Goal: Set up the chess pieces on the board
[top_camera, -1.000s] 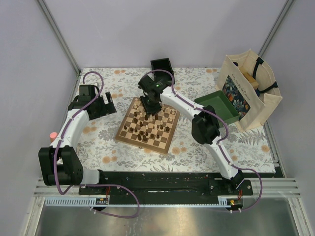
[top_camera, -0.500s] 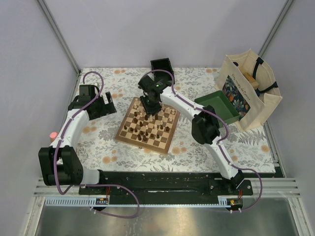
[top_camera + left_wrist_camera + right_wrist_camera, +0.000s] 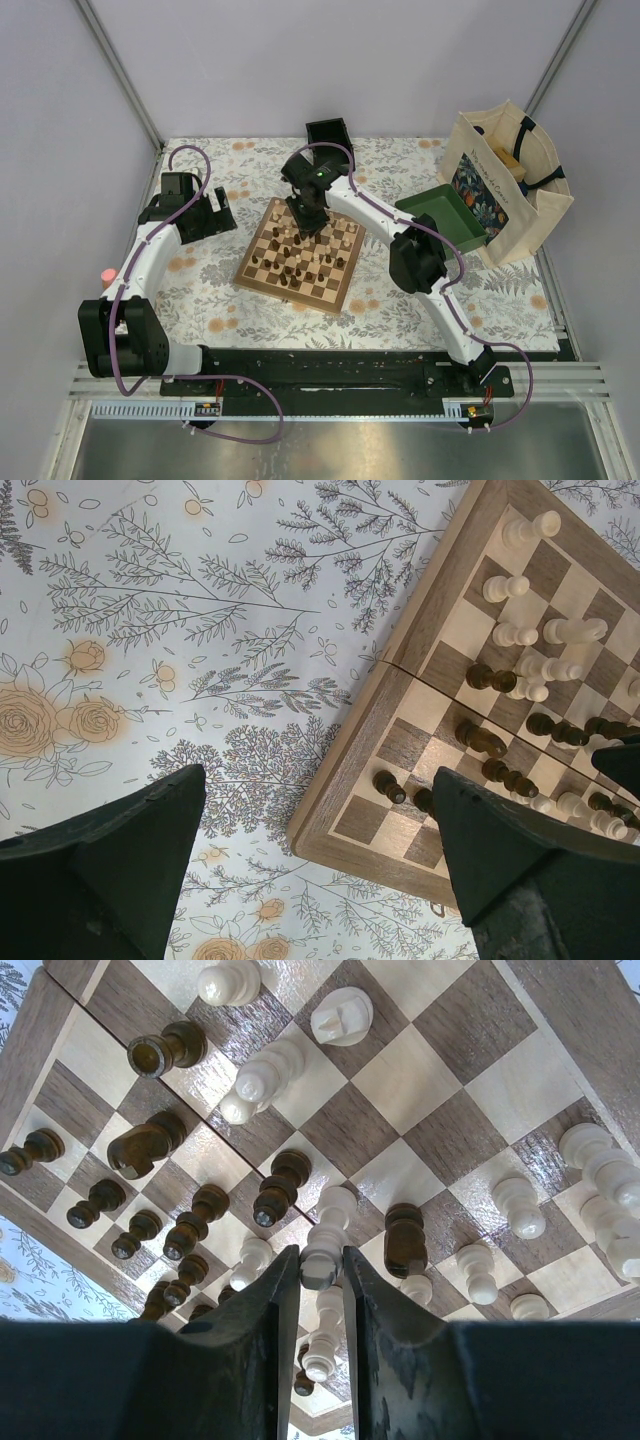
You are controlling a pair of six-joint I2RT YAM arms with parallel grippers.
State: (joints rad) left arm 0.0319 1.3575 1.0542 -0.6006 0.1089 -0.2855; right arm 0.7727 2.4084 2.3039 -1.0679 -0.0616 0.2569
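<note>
Right tool (image 3: 320,1260) clamped on pale piece (image 3: 326,1222) between its fingers. Left tool (image 3: 318,778) apart, idle. Piece judged light, smooth, easily toppled: grip near top end.

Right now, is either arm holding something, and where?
The right fingers pinch a pale chess piece by its top end; the left fingers hold nothing.

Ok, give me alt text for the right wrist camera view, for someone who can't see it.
The right arm's dark jaws pinch a pale chess piece over the board, with other pale and dark pieces scattered around it.
</note>
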